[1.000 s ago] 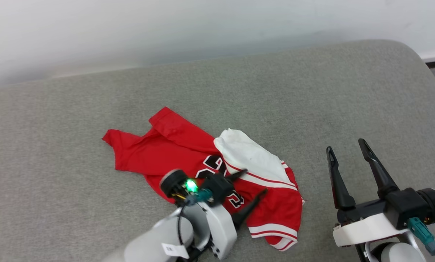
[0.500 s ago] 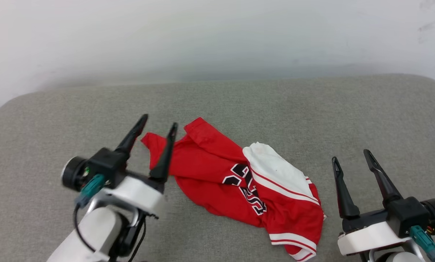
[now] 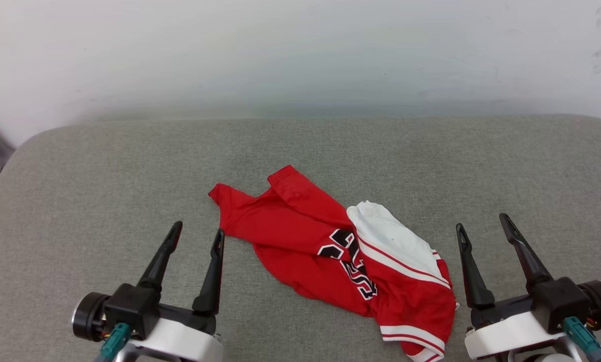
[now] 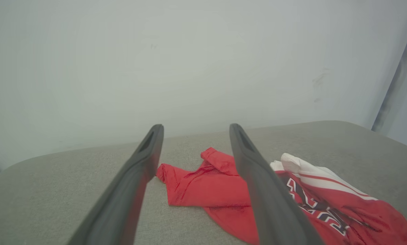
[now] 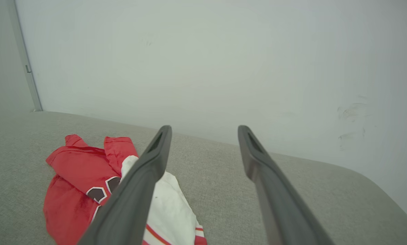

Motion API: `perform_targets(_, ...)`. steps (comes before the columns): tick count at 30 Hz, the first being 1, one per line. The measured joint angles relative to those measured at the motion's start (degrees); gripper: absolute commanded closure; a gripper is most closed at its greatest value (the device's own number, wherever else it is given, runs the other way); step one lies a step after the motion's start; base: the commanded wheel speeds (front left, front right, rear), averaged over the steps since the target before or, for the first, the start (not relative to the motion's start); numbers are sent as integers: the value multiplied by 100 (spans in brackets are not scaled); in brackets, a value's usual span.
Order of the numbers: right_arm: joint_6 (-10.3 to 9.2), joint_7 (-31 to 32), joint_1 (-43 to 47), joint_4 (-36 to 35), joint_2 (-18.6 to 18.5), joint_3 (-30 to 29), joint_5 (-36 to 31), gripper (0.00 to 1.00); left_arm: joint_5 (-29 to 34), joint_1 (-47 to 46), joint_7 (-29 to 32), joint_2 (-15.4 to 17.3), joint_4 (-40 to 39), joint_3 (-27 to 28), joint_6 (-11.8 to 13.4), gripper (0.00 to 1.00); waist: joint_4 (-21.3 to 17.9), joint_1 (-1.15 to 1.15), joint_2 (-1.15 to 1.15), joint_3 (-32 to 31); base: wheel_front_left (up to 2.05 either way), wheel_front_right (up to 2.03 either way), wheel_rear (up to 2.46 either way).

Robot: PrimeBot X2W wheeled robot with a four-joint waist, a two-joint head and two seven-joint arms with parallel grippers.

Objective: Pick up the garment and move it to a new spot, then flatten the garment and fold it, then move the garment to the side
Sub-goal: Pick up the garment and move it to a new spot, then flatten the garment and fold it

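The garment [image 3: 300, 236], a red jersey with a white sleeve, striped trim and black-and-white lettering, lies crumpled in the middle of the grey cushion [image 3: 104, 176]. It also lies ahead in the left wrist view [image 4: 207, 187] and to the left in the right wrist view [image 5: 77, 177]. My left gripper [image 3: 198, 231] hovers open at the lower left, just left of the jersey, holding nothing. At the lower right my right gripper [image 3: 484, 221] is open and empty, just right of the jersey's striped hem.
A pale wall [image 3: 300, 55] rises directly behind the cushion. The cushion's rounded corners fall away at the far left [image 3: 9, 156] and far right. A vertical door or frame edge [image 5: 23, 58] stands at the left of the wall.
My left gripper has lifted off the jersey and swung back to the lower left, open and empty. The head camera has shifted, bringing the jersey further right in its view. The right gripper has kept still.
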Motion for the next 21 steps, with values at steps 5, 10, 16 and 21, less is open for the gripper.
perform_targets(5,0,0,1,25,1,19,2,0,314,138,0,-363,88,220,-352,0,25,0,0,-3,0,0,0)
perform_targets(10,0,0,-1,19,0,44,8,0,532,139,0,-624,157,437,-615,0,52,0,0,23,0,0,0)
perform_targets(16,1,182,-55,412,-89,516,-151,0,722,58,0,-818,236,547,-854,0,134,0,0,174,0,0,0)
perform_targets(21,-1,1592,-560,525,-633,1234,408,0,787,1,0,-915,307,654,-951,0,217,1,0,346,0,0,0)
